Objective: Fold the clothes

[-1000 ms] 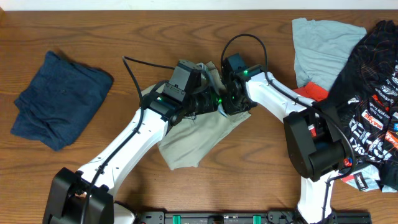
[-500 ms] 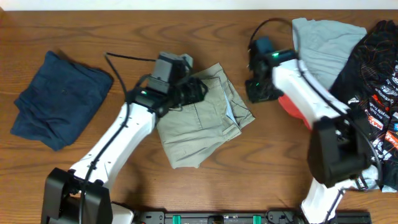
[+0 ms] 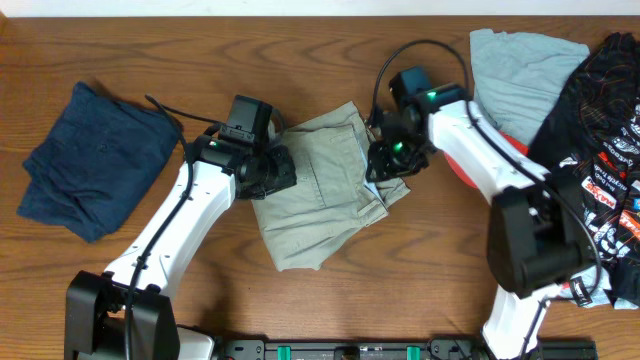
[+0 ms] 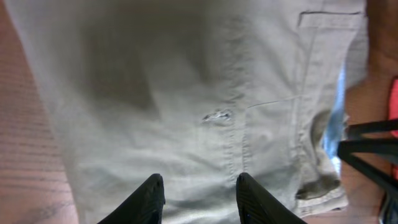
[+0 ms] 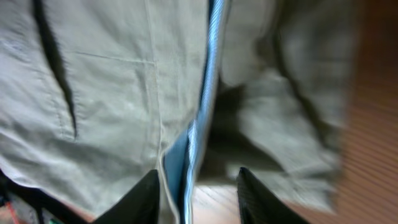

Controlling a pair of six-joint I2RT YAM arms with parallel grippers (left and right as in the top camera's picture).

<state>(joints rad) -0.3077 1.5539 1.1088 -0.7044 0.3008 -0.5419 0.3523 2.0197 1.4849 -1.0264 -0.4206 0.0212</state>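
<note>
both spread apart, left tool (image 4: 199,182), right tool (image 5: 198,177), over khaki shorts (image 3: 320,200), black garment (image 3: 600,90) lettering unreadable

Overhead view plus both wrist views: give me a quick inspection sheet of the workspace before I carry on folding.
surface: wooden table, no spills seen.
job's things: khaki shorts mid-table, partly folded, blue lining showing at the right edge; navy garment lying at left; light-blue garment and black printed piece heaped at right.
clutter: nothing seen.
grippers: left gripper over the shorts, jaws apart; right gripper over the shorts' lined edge, jaws apart.
cables: black cable loops at both wrists.
surroundings: black rail along the near edge.
</note>
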